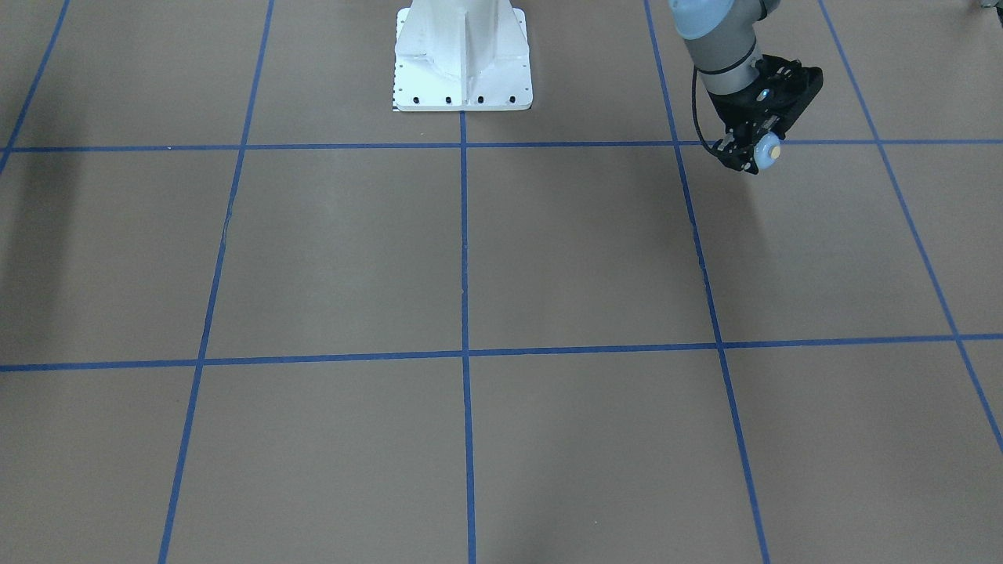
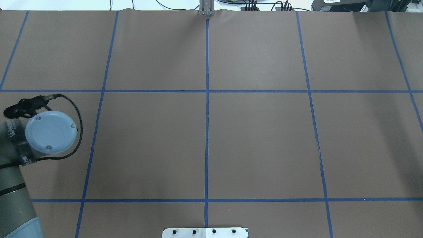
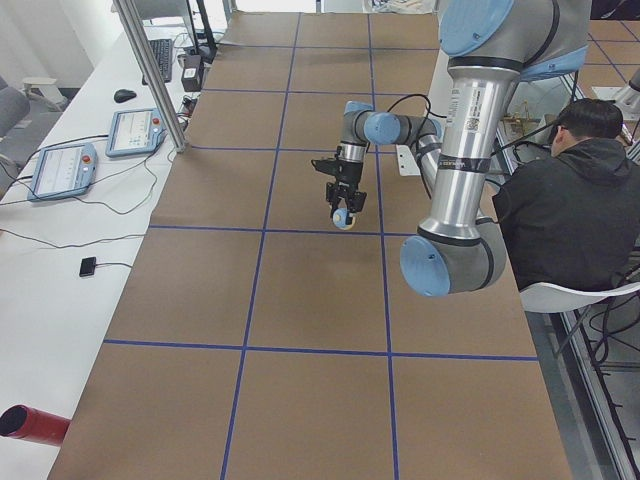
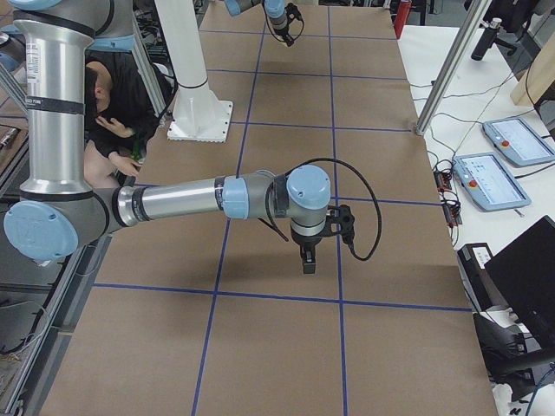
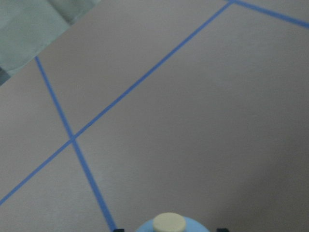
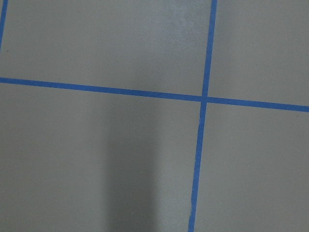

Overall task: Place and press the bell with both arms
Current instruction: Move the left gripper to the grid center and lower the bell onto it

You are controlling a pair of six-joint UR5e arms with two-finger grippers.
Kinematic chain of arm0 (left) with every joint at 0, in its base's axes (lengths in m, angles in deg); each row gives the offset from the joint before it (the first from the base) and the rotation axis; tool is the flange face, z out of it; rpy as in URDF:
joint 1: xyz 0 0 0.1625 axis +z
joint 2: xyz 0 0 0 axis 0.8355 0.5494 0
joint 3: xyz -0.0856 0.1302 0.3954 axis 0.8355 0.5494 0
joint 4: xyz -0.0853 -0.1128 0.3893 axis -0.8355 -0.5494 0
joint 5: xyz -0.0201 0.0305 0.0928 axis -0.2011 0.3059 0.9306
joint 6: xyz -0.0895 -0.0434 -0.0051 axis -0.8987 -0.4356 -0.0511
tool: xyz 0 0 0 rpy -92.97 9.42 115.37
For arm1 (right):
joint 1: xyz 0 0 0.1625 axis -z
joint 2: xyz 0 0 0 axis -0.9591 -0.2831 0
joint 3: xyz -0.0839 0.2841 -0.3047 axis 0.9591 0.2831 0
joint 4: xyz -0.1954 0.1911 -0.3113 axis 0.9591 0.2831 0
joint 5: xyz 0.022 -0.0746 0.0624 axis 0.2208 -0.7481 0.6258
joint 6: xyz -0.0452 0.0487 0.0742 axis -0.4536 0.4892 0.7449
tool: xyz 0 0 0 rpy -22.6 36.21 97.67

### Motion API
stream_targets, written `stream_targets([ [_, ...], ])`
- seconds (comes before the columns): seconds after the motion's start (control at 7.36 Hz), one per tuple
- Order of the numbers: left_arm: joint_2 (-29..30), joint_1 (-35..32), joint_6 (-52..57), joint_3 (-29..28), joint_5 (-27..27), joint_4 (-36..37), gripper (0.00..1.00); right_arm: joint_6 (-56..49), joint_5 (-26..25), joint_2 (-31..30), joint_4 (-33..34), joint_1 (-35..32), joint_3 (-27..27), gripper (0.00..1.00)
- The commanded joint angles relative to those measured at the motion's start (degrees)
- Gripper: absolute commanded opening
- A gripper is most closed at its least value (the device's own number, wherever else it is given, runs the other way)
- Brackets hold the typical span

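My left gripper (image 1: 758,155) is shut on the bell (image 1: 768,150), a light blue dome with a cream button. It holds the bell tilted, above the table near a blue tape line. In the left wrist view the bell (image 5: 170,224) shows at the bottom edge between the fingertips (image 5: 219,229). The exterior left view shows the same gripper (image 3: 342,207) with the bell (image 3: 343,218) under it. In the overhead view the left arm's wrist, its cap (image 2: 51,132) and black gripper parts show. My right gripper (image 4: 308,260) hangs well above the table, apart from the bell. I cannot tell whether it is open or shut.
The white pedestal base (image 1: 462,63) stands at the robot's edge of the table. A seated person (image 3: 560,200) is beside the table's robot side. Teach pendants (image 3: 65,165), a metal post (image 3: 150,70) and a red cylinder (image 3: 30,425) are on the white side bench.
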Motion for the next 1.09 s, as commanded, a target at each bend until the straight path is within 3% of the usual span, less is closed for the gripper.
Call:
stream_targets([
  [0.0,13.2,-1.0,14.4,-4.8,7.1,-2.3,0.00,0.0,0.0,0.1,0.0,0.0,0.0,1.00],
  [0.27,16.0,-0.4,21.2,-10.6,11.4,-18.1,0.00,0.0,0.0,0.1,0.0,0.0,0.1,1.00],
  [0.54,17.2,0.6,26.1,-23.2,13.0,-43.8,0.00,0.0,0.0,0.1,0.0,0.0,0.1,1.00],
  [0.68,18.6,1.4,28.9,-27.9,15.3,-52.1,0.00,0.0,0.1,0.1,0.0,0.0,0.1,1.00],
  [0.95,26.3,3.0,30.6,-40.5,20.0,-60.6,0.00,0.0,0.1,0.1,-0.1,0.0,0.1,1.00],
])
